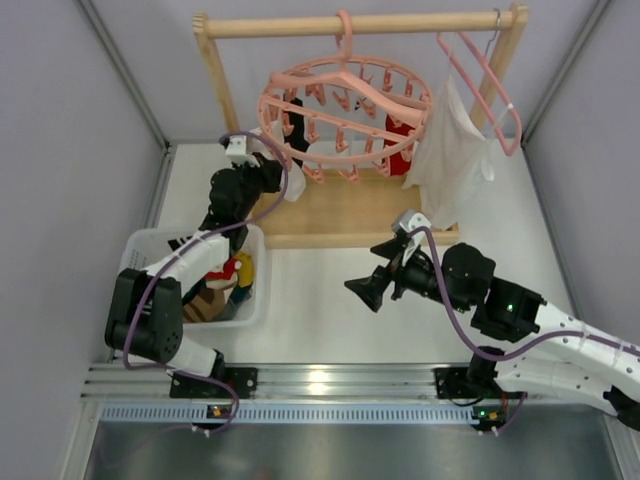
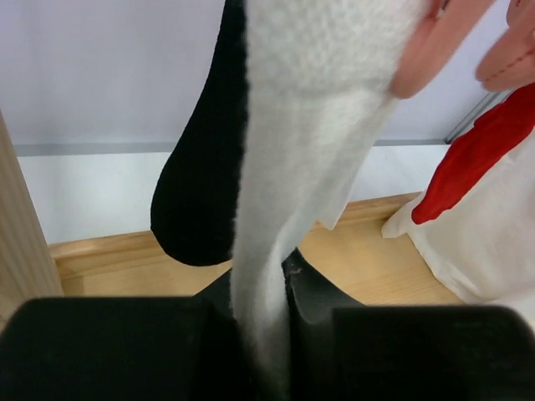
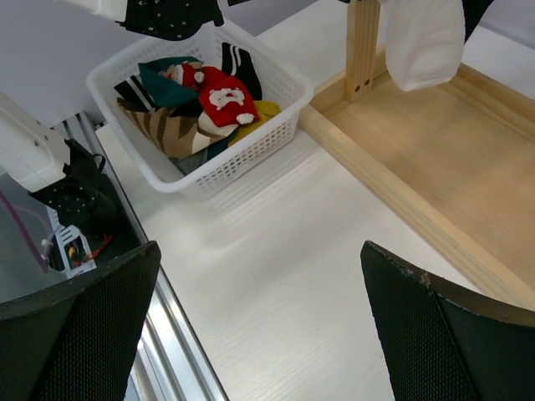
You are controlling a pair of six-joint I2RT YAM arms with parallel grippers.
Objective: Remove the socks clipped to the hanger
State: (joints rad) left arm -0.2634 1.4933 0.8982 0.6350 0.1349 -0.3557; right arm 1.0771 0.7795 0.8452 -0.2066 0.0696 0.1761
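Top external view: the round salmon-pink plastic ring hanger [image 1: 345,110] hangs from the wooden rack [image 1: 280,25] in the upper middle of the frame. A black sock [image 1: 296,113] and a red sock [image 1: 400,142] hang under it. The left gripper [image 1: 272,168] is at the lower left edge of the ring. The right gripper [image 1: 365,268] hovers at lower centre, well apart from the hanger.

Left wrist view: a white knitted sock [image 2: 309,142] hangs down the centre of the frame, its long axis vertical. Its top end is at a pink clip [image 2: 430,46] in the upper right. Its middle is between the fingers [image 2: 109,351], which are narrow and pinch it. The black sock is just behind it, and the red sock is at the right edge. I judge the white sock to be light, soft and stretchy. It will probably lengthen before the clip lets go, so a hold on the lower part and a pull straight down seem best.

Right wrist view: the fingers [image 3: 75,334] stand wide with nothing between them, above the white table [image 3: 276,251]. A white plastic basket [image 3: 251,146] with socks in it is in the upper left.
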